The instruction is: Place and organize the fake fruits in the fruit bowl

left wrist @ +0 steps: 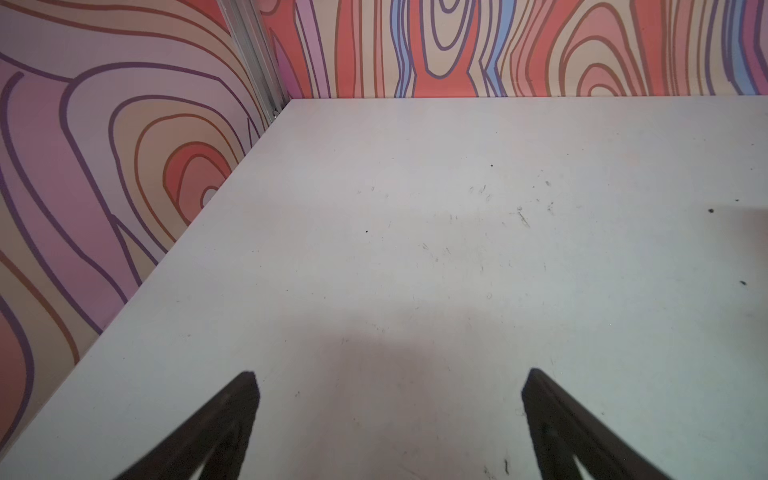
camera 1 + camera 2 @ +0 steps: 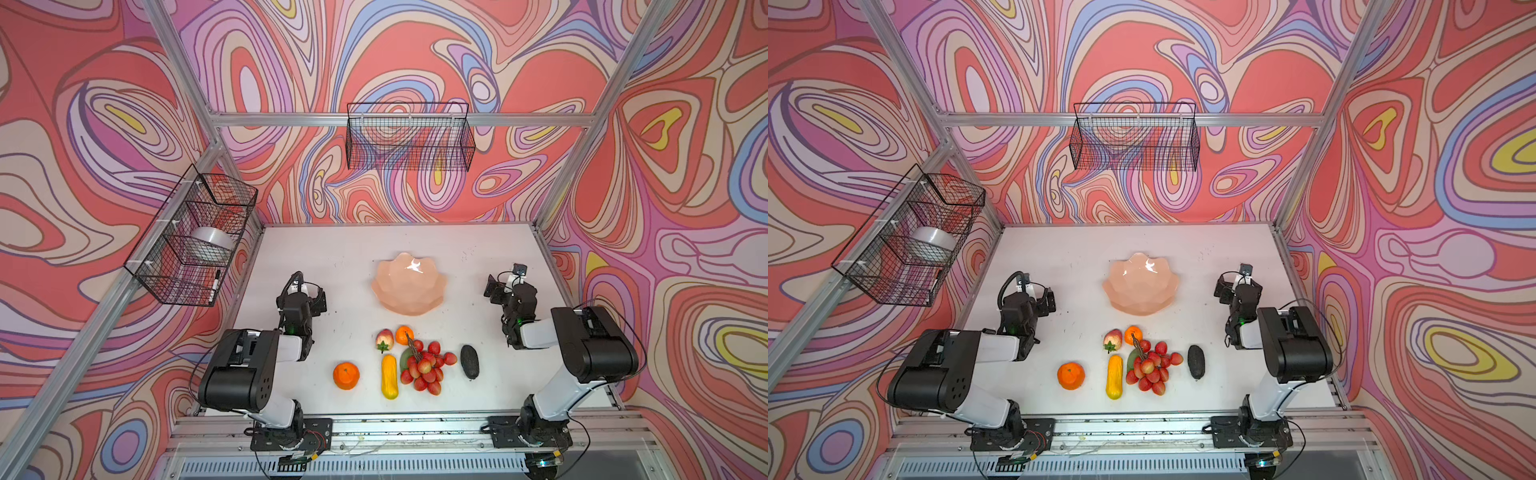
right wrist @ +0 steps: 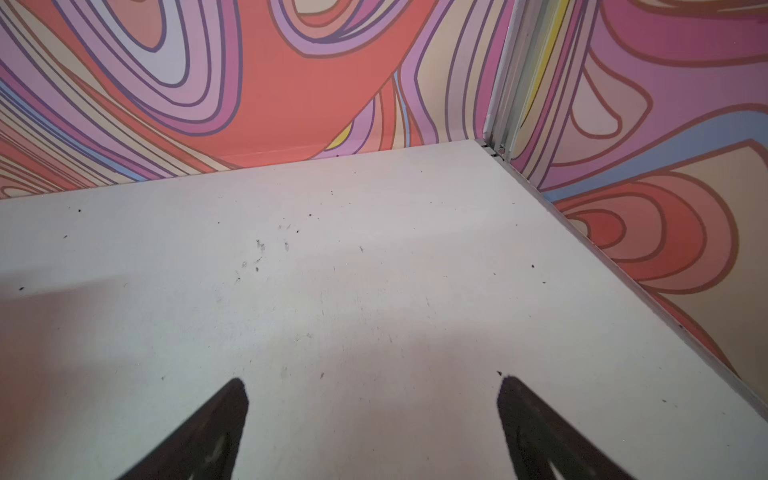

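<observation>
The peach-pink scalloped fruit bowl (image 2: 409,286) (image 2: 1140,286) stands empty at mid-table. The fake fruits lie in front of it: an orange (image 2: 346,375), a smaller orange (image 2: 404,335), a peach (image 2: 384,340), a yellow elongated fruit (image 2: 390,376), a red grape bunch (image 2: 426,368) and a black bumpy oval (image 2: 469,361). My left gripper (image 2: 321,298) (image 1: 390,376) hangs open over bare table left of the bowl. My right gripper (image 2: 493,287) (image 3: 372,382) is open over bare table to the bowl's right. Neither wrist view shows any fruit.
A wire basket (image 2: 195,237) on the left wall holds a grey-white bowl (image 2: 212,245) and a marker (image 2: 215,284). Another wire basket (image 2: 409,137) hangs on the back wall. Patterned walls close the white table (image 2: 332,249) on three sides.
</observation>
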`<state>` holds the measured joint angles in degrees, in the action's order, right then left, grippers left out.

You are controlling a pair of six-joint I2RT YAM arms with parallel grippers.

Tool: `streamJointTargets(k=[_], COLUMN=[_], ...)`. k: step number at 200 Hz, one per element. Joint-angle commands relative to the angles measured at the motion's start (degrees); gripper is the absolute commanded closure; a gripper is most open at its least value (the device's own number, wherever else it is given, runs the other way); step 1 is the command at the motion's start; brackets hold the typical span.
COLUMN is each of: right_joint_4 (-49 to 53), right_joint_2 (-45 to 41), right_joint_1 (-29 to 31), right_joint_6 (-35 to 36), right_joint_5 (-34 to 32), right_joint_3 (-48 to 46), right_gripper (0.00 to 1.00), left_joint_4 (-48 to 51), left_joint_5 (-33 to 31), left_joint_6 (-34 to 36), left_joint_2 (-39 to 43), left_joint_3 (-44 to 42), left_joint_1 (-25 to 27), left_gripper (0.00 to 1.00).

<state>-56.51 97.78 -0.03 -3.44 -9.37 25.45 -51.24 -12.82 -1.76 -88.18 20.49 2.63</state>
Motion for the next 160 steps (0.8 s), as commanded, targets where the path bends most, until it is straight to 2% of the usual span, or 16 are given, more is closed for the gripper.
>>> streamJointTargets(k=[1,160], right_joint_4=[0.22,0.04], right_joint_2=[0.13,0.13], right_joint_1=[0.21,0.21], right_joint_6=[0.63,0.62], right_joint_5=[0.31,0.40], right_joint_3=[0.67,0.63], right_gripper=[0.01,0.02], left_joint_4=[-1.49,-1.12], left_joint_5=[0.38,0.74], left_joint_6=[-0.38,-0.25], left_joint_2=[-0.24,-0.32], left_joint_3=[0.24,0.47], left_joint_1=[-0.17,-0.18], left_gripper=[0.00,0.00])
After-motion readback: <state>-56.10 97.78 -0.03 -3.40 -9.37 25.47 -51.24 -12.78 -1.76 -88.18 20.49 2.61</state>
